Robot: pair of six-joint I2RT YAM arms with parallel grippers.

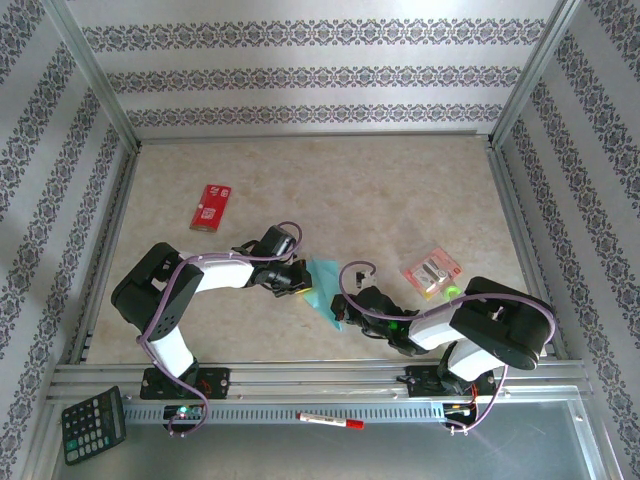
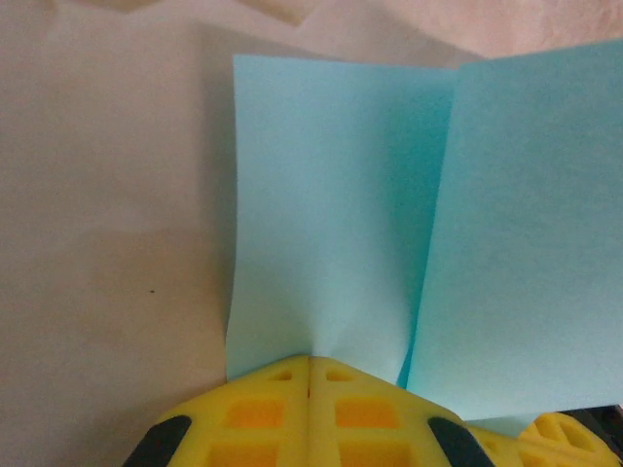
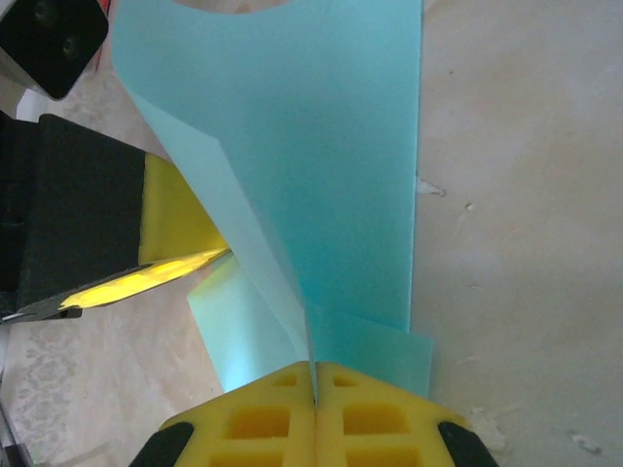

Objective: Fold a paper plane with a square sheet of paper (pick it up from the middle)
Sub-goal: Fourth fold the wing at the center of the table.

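A: Item one, and where?

B: Square sheet of paper (image 1: 322, 292), light teal, creased along a fold so two panels meet at an angle; it sits between the two arms over the near middle of the bench (image 1: 350, 180); whether it touches the surface cannot be told.

A: What has hold of it?

B: Left tool (image 2: 309, 375), yellow fingers pressed together on the sheet's near edge, the paper puckering at the pinch; right tool (image 3: 314, 375), fingers likewise clamped on the paper from the opposite side, one panel rising straight ahead of it.

A: How do the two tools stand to each other?

B: Close, facing across the sheet.

A: Other stock?

B: Red packet (image 1: 211, 206), flat, far left, well apart from the sheet; pink-and-yellow packet (image 1: 431, 271), right of the sheet, near the right arm; calculator (image 1: 93, 424), near left corner, beyond the rail; marker (image 1: 330, 420), lying along the front rail.
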